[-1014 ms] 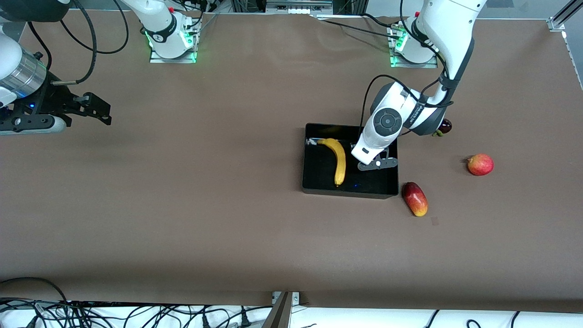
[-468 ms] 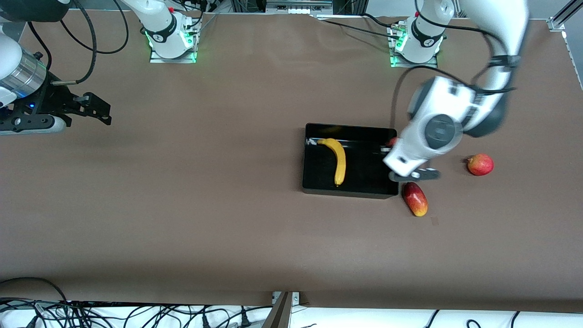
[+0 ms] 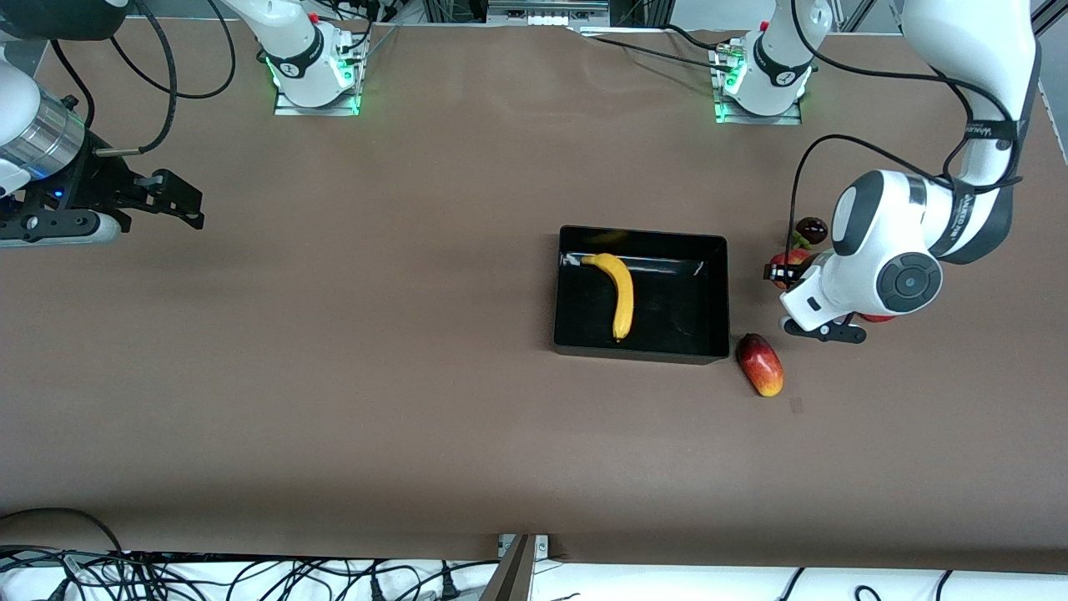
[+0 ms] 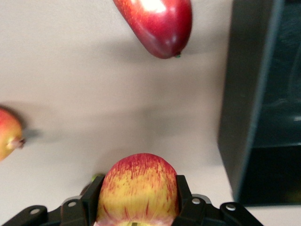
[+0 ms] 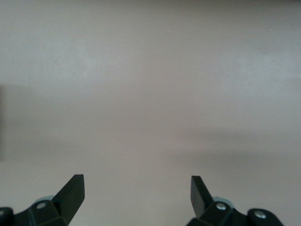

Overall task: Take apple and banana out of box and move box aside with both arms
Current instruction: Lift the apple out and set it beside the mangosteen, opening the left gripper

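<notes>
The black box [image 3: 641, 354] stands mid-table with the yellow banana [image 3: 622, 292] lying in it. My left gripper [image 3: 791, 275] is shut on the red apple with yellow streaks [image 3: 788, 260]. It holds the apple over the table just outside the box's wall toward the left arm's end. In the left wrist view the apple [image 4: 138, 188] sits between both fingers [image 4: 183, 195], with the box wall [image 4: 249, 103] beside it. My right gripper [image 3: 179, 204] is open and empty over bare table at the right arm's end, and its fingers [image 5: 73, 193] stand wide apart.
A long red-yellow fruit [image 3: 759, 364] lies by the box's corner nearer the camera; it also shows in the left wrist view [image 4: 160, 23]. A dark round fruit [image 3: 811, 229] lies near the left wrist. A red pomegranate [image 4: 7, 134] lies mostly hidden under the left arm.
My left gripper has moved from over the box out toward the left arm's end of the table, with the apple in it. The right arm has not moved.
</notes>
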Controlling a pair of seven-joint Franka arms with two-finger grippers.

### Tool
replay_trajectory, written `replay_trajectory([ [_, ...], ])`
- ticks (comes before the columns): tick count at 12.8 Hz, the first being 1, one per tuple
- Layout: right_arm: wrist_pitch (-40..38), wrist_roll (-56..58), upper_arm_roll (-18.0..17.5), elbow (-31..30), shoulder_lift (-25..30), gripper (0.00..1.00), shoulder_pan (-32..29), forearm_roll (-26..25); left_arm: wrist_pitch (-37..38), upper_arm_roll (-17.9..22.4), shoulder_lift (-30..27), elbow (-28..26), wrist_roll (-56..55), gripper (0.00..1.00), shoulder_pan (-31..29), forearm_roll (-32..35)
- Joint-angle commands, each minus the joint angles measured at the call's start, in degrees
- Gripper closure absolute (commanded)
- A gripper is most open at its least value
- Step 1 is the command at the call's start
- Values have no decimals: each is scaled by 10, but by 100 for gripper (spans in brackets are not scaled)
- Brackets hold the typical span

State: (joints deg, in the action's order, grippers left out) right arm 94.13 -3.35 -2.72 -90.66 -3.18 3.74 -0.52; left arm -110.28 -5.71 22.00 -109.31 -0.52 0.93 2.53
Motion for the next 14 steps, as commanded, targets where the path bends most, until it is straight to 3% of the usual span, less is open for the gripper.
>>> replay_trajectory([
  [1,0,0,-5,6,0,0,-8,4,-145,-6,-26,-118,33,73,-15,13],
  [3,0,0,-5,6,0,0,-8,4,-230,-6,-21,-171,33,70,-21,13],
  [4,0,0,-5,6,-1,0,-8,4,-232,-6,-19,-173,33,60,-24,13],
  [5,0,0,-5,6,-1,0,-8,4,-233,-7,-19,-172,33,31,-27,13],
  [6,0,0,-5,6,0,0,-8,4,-235,-7,-18,-172,32,11,-27,13],
  [7,0,0,-5,6,0,0,-8,4,-233,-7,-19,-171,32,0,-29,12],
  [10,0,0,-5,6,0,0,-8,4,-174,-9,-47,-128,16,0,-22,6],
  [14,0,0,-5,6,0,0,-7,4,88,-70,-37,90,2,0,-13,4],
])
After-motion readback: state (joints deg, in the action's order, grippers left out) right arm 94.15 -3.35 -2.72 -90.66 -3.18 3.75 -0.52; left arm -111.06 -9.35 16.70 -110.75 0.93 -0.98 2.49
